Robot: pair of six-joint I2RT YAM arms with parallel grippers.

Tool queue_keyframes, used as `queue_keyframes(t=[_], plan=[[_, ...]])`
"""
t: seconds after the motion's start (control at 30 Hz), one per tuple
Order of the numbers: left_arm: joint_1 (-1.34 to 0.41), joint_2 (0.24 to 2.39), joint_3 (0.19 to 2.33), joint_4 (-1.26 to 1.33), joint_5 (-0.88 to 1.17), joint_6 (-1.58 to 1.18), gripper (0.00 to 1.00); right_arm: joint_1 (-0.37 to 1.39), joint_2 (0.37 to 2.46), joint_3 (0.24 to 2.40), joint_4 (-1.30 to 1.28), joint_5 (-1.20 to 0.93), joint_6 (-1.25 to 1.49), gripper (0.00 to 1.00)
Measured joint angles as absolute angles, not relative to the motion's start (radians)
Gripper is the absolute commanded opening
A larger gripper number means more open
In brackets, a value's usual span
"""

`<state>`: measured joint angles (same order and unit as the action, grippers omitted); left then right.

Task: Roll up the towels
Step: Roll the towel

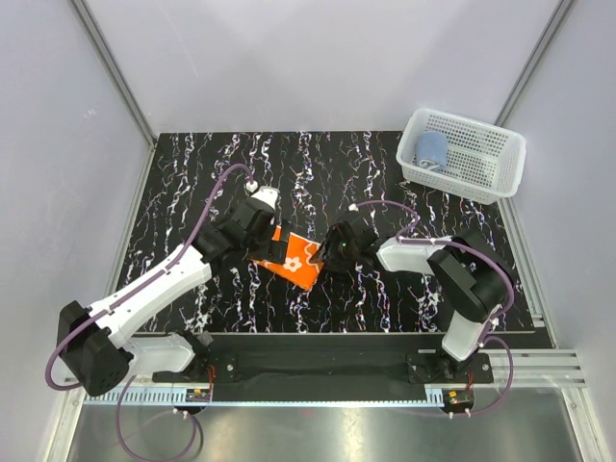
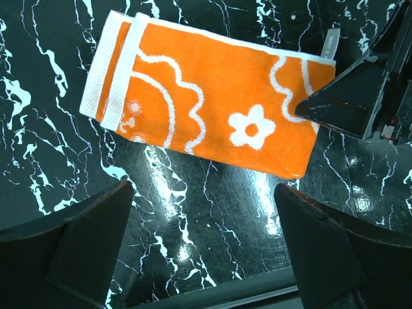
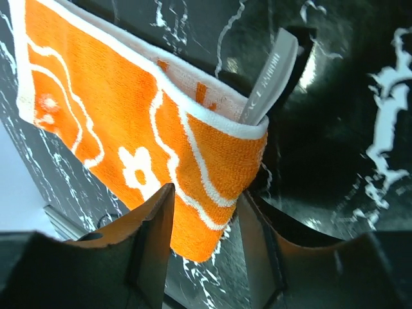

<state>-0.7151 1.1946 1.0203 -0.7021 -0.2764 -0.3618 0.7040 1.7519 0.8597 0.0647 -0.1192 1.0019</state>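
The orange towel [image 1: 296, 260] with white flowers lies folded into a strip on the black marbled table [image 1: 192, 173]. In the left wrist view the orange towel [image 2: 206, 106] stretches across the top, and my left gripper [image 2: 206, 251] hovers open just beside its long edge with only table between the fingers. My right gripper [image 3: 206, 212] is closing on one end of the orange towel [image 3: 129, 129], whose corner curls up between the two fingers; a white tag [image 3: 267, 77] sticks out there. The light blue towel [image 1: 431, 149] sits rolled in the basket.
A white mesh basket [image 1: 481, 168] stands at the back right corner of the table. Grey walls close in the left, back and right sides. The arm bases and a metal rail [image 1: 318, 371] run along the near edge.
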Motion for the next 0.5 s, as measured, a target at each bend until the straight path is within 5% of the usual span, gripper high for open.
queue_keyframes(t=[0.13,0.23,0.5], plan=[[-0.719,1.206,1.020,-0.702,-0.289,-0.362,0.99,0.704,1.786,0.871,0.096,-0.125,1.006,0.21],[-0.720,1.208,1.020,-0.702,-0.292,-0.362,0.99,0.704,1.808,0.877,0.108,-0.126,1.010,0.12],[-0.766,1.234,1.020,-0.702,-0.317,-0.370,0.99,0.705,1.782,0.874,0.053,-0.100,1.007,0.07]])
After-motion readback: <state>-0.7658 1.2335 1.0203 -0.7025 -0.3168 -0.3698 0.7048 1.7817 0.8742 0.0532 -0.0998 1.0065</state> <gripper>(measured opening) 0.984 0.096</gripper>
